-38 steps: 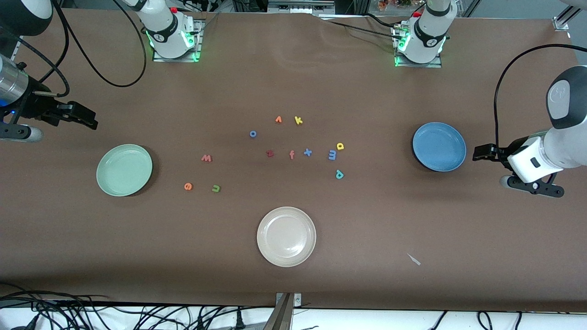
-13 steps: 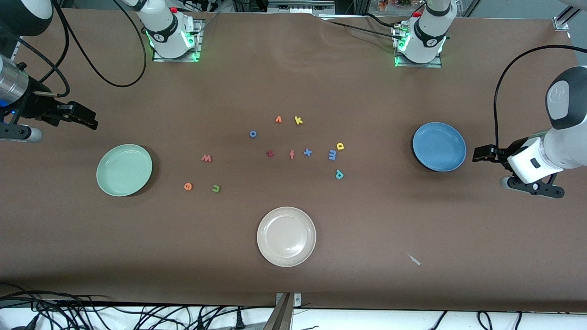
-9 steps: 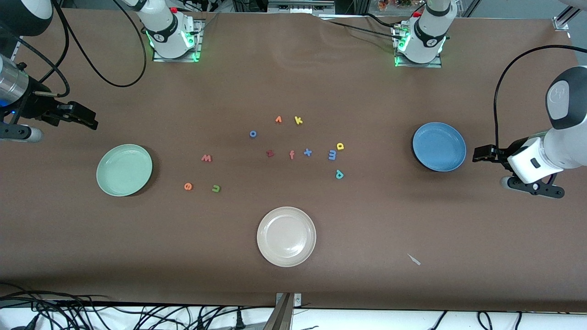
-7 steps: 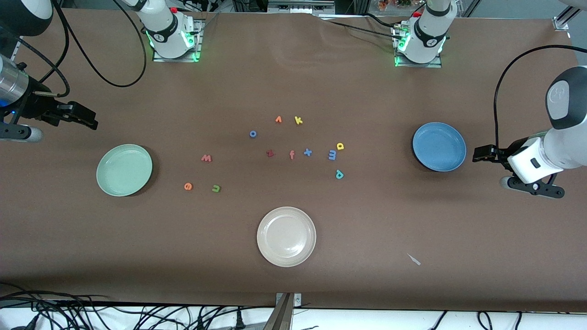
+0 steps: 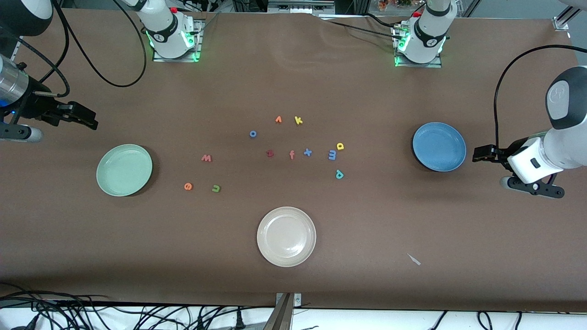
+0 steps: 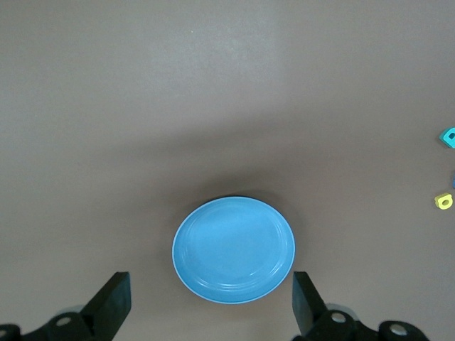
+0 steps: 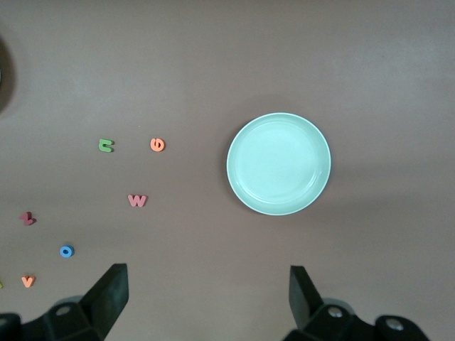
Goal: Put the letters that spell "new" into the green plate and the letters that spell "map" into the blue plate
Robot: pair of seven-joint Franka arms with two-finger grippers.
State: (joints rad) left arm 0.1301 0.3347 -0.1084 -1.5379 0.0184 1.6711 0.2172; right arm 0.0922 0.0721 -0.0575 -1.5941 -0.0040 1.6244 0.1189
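The green plate (image 5: 124, 170) (image 7: 279, 163) lies empty toward the right arm's end. Beside it on the table are the pinkish-red "w" (image 5: 206, 158) (image 7: 137, 200), orange "e" (image 5: 188, 186) (image 7: 157, 144) and green "n" (image 5: 216, 188) (image 7: 106, 145). The blue plate (image 5: 439, 146) (image 6: 234, 249) lies empty toward the left arm's end. Blue "m" (image 5: 332, 155), yellow "a" (image 5: 340, 146) (image 6: 443, 202) and teal "p" (image 5: 339, 174) (image 6: 448, 135) lie near the middle. My right gripper (image 5: 87, 120) (image 7: 206, 280) hangs open over bare table by the green plate. My left gripper (image 5: 479, 153) (image 6: 210, 288) hangs open at the blue plate's edge.
A cream-white plate (image 5: 286, 236) sits nearer the front camera, mid-table. Other letters lie in the middle: blue "o" (image 5: 252, 134), orange "v" (image 5: 278, 119), yellow "k" (image 5: 298, 120), dark red "z" (image 5: 270, 153), orange "f" (image 5: 292, 155), blue "x" (image 5: 307, 152). A small scrap (image 5: 414, 259) lies near the front edge.
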